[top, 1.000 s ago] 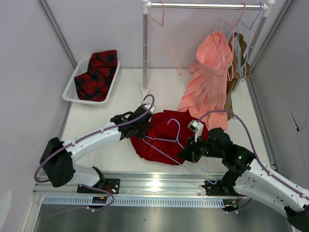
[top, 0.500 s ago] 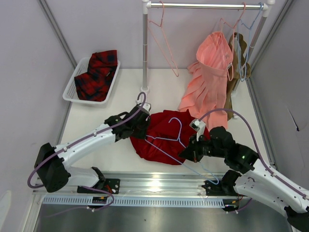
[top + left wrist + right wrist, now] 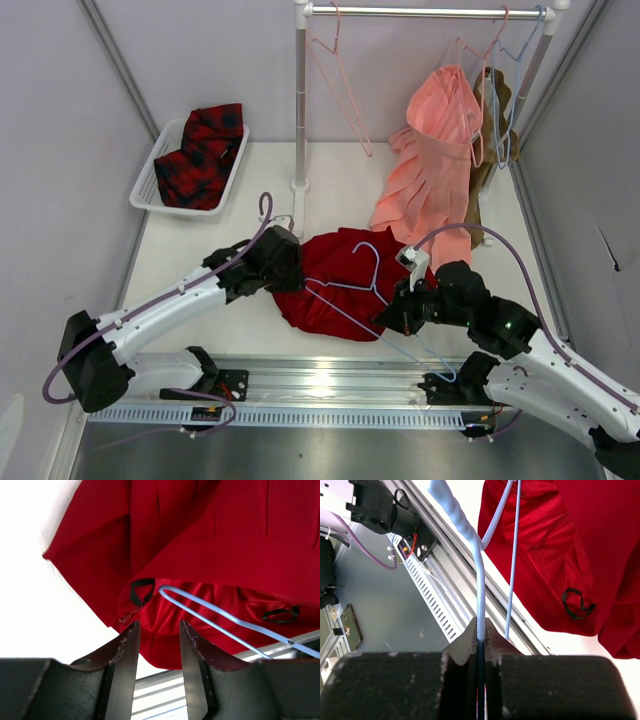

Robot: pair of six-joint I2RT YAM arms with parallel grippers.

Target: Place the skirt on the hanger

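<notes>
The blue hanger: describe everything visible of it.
The hanger is thin light-blue wire, a triangle with a hook. It lies across the red skirt, one narrow rounded corner near the skirt's edge. The fingers of the right gripper pinch its wire beside a twisted stretch; the left gripper hangs open near that corner.

Off to my far left, a white slotted plastic basket (image 3: pixel 148 175) sits on the white tabletop (image 3: pixel 260 185) against the wall. A crumpled red-and-black plaid garment (image 3: pixel 205 150) fills it. Straight ahead of me a white upright rack pole (image 3: pixel 300 100) stands on the table and carries a silver horizontal bar (image 3: pixel 420 13). A bare pink wire hanger (image 3: pixel 340 80) dangles from that bar near the pole. Further right a salmon-pink pleated skirt (image 3: pixel 430 170) hangs with its hem reaching the tabletop, and a tan garment (image 3: pixel 492 110) hangs just behind it. A ribbed aluminium rail (image 3: pixel 320 383) runs along the near edge.
</notes>
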